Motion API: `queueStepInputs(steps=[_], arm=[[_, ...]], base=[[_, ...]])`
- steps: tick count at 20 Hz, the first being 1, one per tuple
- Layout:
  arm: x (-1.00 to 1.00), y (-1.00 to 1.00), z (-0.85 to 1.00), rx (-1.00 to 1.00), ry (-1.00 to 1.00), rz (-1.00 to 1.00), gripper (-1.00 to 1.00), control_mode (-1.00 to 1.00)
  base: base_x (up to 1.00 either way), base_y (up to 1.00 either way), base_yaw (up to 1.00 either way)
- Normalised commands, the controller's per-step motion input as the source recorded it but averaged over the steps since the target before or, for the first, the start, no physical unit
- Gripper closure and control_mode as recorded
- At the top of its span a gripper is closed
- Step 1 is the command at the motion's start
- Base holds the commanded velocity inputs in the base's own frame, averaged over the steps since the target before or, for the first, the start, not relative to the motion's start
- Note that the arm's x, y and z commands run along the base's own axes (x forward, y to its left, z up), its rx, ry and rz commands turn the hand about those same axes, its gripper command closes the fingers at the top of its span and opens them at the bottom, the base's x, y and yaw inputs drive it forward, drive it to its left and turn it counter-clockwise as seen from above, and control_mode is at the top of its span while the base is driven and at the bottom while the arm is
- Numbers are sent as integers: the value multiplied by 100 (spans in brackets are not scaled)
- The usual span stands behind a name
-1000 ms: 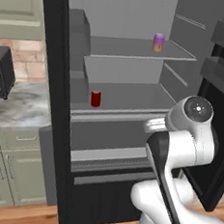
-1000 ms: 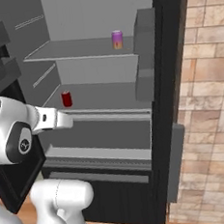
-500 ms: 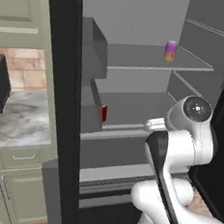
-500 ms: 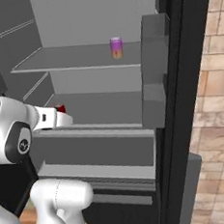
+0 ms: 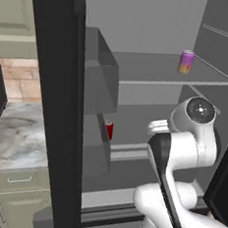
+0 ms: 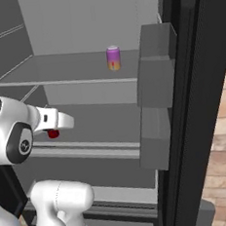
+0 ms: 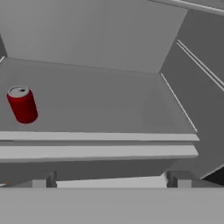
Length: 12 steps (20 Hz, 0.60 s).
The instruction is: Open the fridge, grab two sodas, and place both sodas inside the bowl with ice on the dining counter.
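we see the gripper with fingers wide apart and holding nothing, before the open fridge, the red can standing on the lower shelf.

Red can, purple-to-orange can, grey fridge interior, black door

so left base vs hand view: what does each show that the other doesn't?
Left base alone: the purple-to-orange can on the upper shelf, the open black fridge door with its grey bins, and the marble counter beside it. Hand view alone: the whole of the red can, not partly hidden by a door bin. Both: the red can, upright on the lower shelf.
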Motion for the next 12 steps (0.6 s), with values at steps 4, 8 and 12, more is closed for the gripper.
queueStepInputs(steps=[4,8,12], arm=[[6,1,-51,7,-2,18,-100,-100],[1,13,-66,8,-9,27,-100,-100],[14,35,-53,5,-5,19,-100,-100]], base=[[8,0,3],[0,0,0],[0,0,0]])
